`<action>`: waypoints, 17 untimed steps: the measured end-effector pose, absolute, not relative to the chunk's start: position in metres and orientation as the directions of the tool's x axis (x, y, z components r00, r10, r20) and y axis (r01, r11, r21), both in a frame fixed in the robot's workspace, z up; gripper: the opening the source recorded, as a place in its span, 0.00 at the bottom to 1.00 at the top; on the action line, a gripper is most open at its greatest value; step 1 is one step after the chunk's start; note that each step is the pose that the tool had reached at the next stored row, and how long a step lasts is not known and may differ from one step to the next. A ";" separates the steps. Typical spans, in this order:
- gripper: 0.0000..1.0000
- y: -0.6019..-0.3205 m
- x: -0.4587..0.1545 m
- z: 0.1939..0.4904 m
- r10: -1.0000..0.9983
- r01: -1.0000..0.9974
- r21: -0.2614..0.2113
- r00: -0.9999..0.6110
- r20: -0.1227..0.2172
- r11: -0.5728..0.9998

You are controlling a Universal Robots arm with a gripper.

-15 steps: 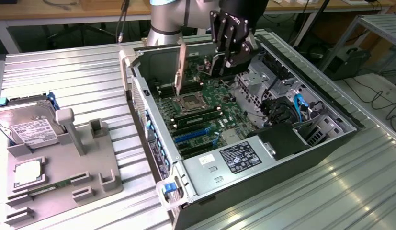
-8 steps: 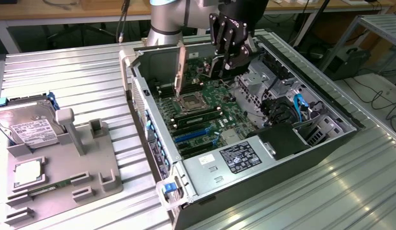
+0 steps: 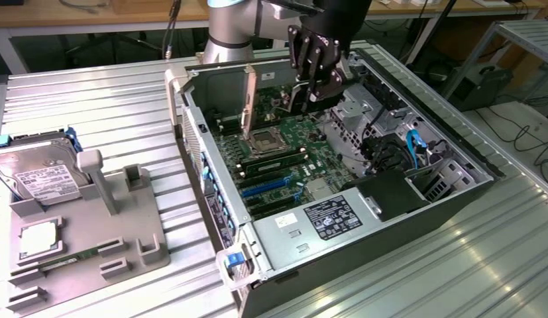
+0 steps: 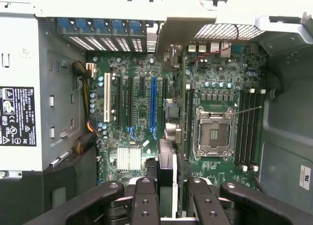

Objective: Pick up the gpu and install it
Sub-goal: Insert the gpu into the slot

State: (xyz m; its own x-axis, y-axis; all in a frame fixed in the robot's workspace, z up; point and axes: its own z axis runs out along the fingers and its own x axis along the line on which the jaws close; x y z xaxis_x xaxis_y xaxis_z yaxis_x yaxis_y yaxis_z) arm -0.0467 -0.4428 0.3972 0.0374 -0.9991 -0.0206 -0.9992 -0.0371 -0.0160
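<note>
Tool hangs inside the open top of the computer case, its two dark fingers clamped on the gpu.

Ribbed metal tabletop carries everything. On it lies the computer case, on its side with the panel off. Beside it, toward the exterior view's left, is a grey holder tray with upright pegs. At the near end of the case is the power supply, a silvery box with a dark label. The green motherboard covers the case floor behind it. A hard drive with a white label leans at the far corner of the holder tray.

In the wrist view the gpu is seen edge-on, a thin dark card with a pale strip along one side. It hangs over the motherboard between the blue expansion slot and the CPU socket. It runs in line with the slots. Whether its lower edge touches a slot cannot be told.
</note>
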 end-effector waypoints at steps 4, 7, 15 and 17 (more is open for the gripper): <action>0.28 -0.443 -0.047 0.389 -0.999 -0.999 -0.016 0.045 -0.021 -0.044; 0.28 -0.443 -0.047 0.387 -0.999 -0.999 -0.016 0.047 -0.020 -0.047; 0.28 -0.443 -0.047 0.377 -0.998 -0.998 -0.016 0.057 -0.020 -0.056; 0.28 -0.443 -0.047 0.375 -0.998 -0.998 -0.016 0.058 -0.021 -0.057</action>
State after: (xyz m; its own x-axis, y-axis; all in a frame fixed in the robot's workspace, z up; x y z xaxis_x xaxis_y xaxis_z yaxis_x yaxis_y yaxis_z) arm -0.0466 -0.4429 0.3755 0.0577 -0.9981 -0.0206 -0.9982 -0.0574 -0.0161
